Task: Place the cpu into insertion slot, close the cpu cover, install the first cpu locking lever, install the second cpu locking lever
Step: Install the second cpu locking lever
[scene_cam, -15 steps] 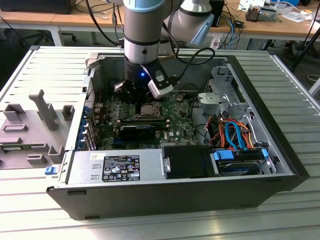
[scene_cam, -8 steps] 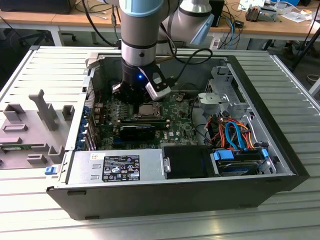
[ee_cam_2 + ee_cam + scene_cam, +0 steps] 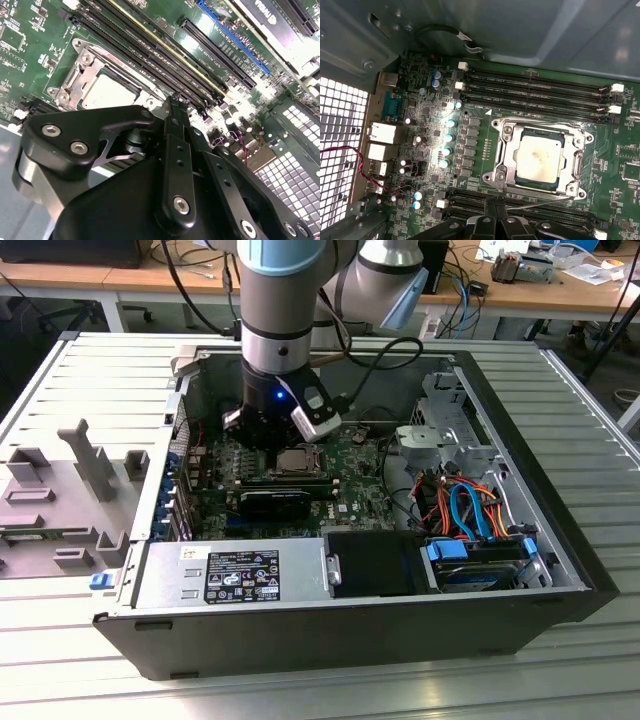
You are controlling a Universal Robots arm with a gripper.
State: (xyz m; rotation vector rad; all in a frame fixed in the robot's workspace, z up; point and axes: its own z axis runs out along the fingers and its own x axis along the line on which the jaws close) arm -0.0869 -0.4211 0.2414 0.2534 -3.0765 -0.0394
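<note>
The cpu [image 3: 538,159] lies flat in the insertion slot [image 3: 506,131], its dull silver top showing through the cut-out of the cpu cover [image 3: 570,186], which lies down over it. A thin wire locking lever [image 3: 545,201] runs along one side of the socket, slightly splayed from the frame, and ends at my fingertips. My gripper [image 3: 496,205] is shut and sits just beside the socket, between it and a row of memory slots [image 3: 470,206]. In the second wrist view the closed fingers [image 3: 172,107] point down beside the cpu [image 3: 107,92]. The exterior view shows the gripper [image 3: 270,440] low over the motherboard, next to the cpu [image 3: 300,460].
The open computer case [image 3: 560,570] lies on a slatted metal table. A power supply [image 3: 230,575] and a drive bay with cables [image 3: 470,520] fill its near side. Long black memory slots [image 3: 535,87] flank the socket. A grey fixture [image 3: 60,490] stands at the exterior view's left.
</note>
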